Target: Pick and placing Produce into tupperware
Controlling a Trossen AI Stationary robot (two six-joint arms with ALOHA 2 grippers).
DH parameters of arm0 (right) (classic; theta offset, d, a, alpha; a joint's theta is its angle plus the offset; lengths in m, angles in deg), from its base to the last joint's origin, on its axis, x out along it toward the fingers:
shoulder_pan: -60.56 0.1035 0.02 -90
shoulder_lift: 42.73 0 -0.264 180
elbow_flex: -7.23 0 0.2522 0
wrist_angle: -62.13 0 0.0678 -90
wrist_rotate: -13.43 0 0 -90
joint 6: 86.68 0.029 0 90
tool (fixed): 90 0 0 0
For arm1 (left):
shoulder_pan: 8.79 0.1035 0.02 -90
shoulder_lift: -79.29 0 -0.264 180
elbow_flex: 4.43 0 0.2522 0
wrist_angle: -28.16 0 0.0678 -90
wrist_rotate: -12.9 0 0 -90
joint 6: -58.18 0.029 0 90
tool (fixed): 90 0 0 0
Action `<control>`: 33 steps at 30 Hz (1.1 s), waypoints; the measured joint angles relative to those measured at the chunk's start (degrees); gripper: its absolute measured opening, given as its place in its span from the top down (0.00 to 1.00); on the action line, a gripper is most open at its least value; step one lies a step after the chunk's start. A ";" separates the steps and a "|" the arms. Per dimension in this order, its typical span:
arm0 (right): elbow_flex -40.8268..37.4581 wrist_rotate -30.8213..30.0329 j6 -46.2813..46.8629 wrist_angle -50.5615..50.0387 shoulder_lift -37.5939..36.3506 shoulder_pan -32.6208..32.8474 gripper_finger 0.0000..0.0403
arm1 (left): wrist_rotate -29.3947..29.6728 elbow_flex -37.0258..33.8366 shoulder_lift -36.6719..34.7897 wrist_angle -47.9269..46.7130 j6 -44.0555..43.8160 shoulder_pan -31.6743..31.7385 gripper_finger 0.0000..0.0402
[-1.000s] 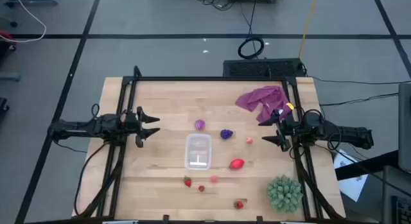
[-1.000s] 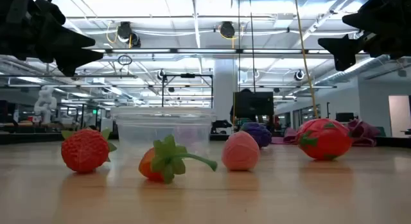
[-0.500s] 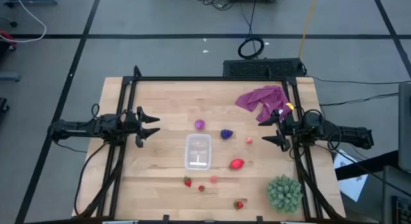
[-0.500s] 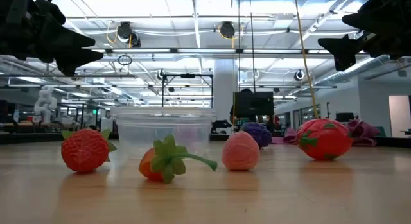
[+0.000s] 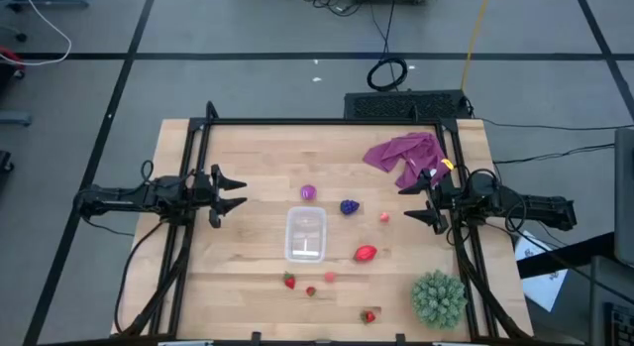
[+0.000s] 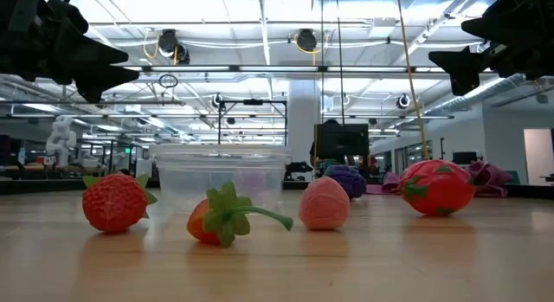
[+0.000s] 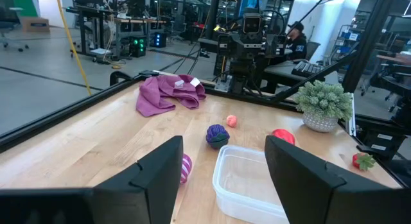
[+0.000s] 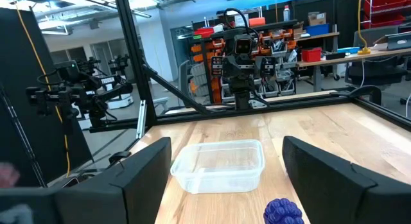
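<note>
The clear tupperware [image 5: 306, 233] stands empty mid-table, also in the low view [image 6: 221, 172]. Around it on the wood lie a purple-pink round piece [image 5: 309, 192], a purple grape bunch [image 5: 349, 206], a small pink-red piece [image 5: 384, 217], a larger red piece [image 5: 366, 253] and strawberries [image 5: 289, 281] [image 5: 369, 315]. My left gripper [image 5: 233, 194] hovers open above the table's left side, well away from the fruit. My right gripper [image 5: 411, 202] hovers open at the right side, beyond the small pink-red piece. The left wrist view shows the tupperware [image 7: 253, 182] and grape bunch [image 7: 217, 135] ahead of the open fingers.
A purple-pink cloth [image 5: 404, 156] lies crumpled at the far right corner. A spiky green plant [image 5: 438, 296] stands at the near right corner. Black frame rails [image 5: 188, 247] run along the table's left and right edges. Bare wood lies between the left gripper and the tupperware.
</note>
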 joint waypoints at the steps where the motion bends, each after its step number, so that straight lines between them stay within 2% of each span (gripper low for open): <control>1: 0.00 0.01 0.01 0.00 0.01 -0.01 0.28 | 0.00 0.00 -0.01 0.00 0.00 0.00 0.44; 20: 0.01 -0.08 -1.23 2.64 -0.01 0.01 0.28 | 0.01 0.02 0.00 0.03 0.00 0.00 0.44; 27: 0.01 -0.15 8.95 8.48 -0.01 0.01 0.28 | 0.05 0.00 0.00 2.55 0.32 0.01 0.44; 33: 0.01 -0.19 10.41 9.14 -0.01 0.01 0.28 | 0.07 0.01 0.00 2.59 -2.94 -0.01 0.44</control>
